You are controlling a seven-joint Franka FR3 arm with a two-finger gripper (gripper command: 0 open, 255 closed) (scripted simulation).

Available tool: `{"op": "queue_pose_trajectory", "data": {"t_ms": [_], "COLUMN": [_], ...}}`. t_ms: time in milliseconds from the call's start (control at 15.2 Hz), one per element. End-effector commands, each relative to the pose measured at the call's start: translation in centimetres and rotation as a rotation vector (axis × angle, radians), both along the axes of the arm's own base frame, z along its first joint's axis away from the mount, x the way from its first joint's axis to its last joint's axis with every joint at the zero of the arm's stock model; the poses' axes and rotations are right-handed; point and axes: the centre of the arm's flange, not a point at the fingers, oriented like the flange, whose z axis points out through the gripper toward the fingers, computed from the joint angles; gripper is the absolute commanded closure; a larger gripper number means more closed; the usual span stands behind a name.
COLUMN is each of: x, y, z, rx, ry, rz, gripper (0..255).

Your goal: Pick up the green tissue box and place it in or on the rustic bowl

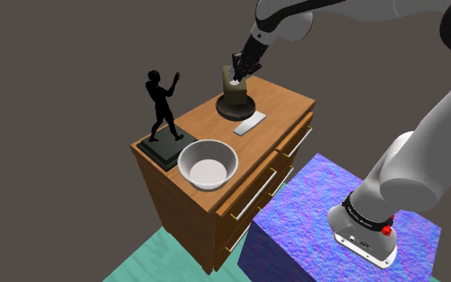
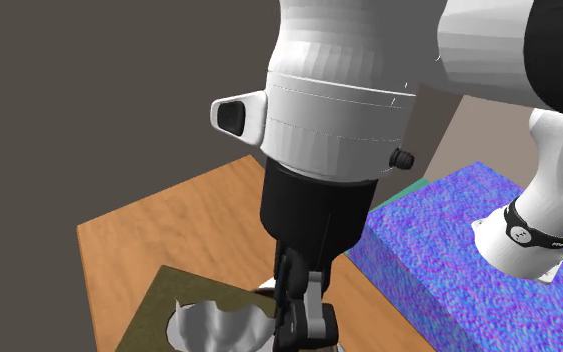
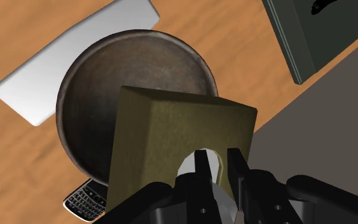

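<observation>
The tissue box (image 1: 231, 81) is olive green with a white tissue at its top opening. It hangs upright over the dark brown rustic bowl (image 1: 236, 109) at the far end of the wooden dresser (image 1: 283, 100), its lower end at the bowl's rim. My gripper (image 1: 243, 67) comes down from above, shut on the box at the opening. In the wrist view the box (image 3: 171, 133) covers much of the bowl (image 3: 101, 89), and my gripper (image 3: 219, 170) clasps the tissue and the opening's edge. The second exterior view shows the box top (image 2: 159, 305) and the gripper (image 2: 304, 318).
On the dresser stand a white bowl (image 1: 207, 165) near the front and a black figure statue (image 1: 163, 100) on a dark base (image 3: 323, 32). A white flat slab (image 1: 250, 124) and a black keypad phone (image 3: 85, 198) lie beside the rustic bowl. The purple-blue stand (image 1: 320, 212) is nearby.
</observation>
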Motion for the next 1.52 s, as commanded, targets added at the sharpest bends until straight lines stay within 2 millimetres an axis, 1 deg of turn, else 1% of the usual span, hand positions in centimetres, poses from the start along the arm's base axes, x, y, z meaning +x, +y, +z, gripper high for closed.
{"op": "queue_pose_trajectory", "data": {"t_ms": [0,462,528,858,1122,1452], "x": [0.0,0.0,0.0,0.0,-1.5,-1.5], "y": [0.0,0.0,0.0,0.0,-1.3,-1.3], "z": [-1.2,-1.2,-1.2,-1.2,3.4,3.4], "rx": [0.000,0.000,0.000,0.000,0.000,0.000], "ry": [-0.001,-0.001,-0.001,-0.001,-0.001,-0.001], "rz": [0.000,0.000,0.000,0.000,0.000,0.000], "gripper": [255,255,0,0,0,0]}}
